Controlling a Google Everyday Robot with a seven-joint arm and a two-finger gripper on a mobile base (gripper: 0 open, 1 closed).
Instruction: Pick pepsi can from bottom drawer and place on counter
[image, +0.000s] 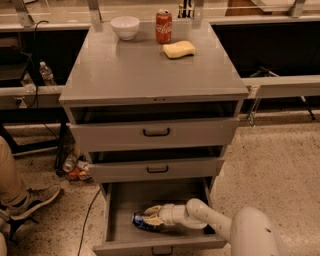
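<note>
The pepsi can lies on its side in the open bottom drawer, blue with a silver end towards the left. My gripper reaches into the drawer from the right and sits right at the can, partly covering its right end. My white arm comes in from the lower right. The counter is the grey top of the cabinet, well above the gripper.
On the counter stand a white bowl, a red Coca-Cola can and a yellow sponge. The top drawer and middle drawer are slightly ajar above the gripper. A person's leg and shoe are at the left.
</note>
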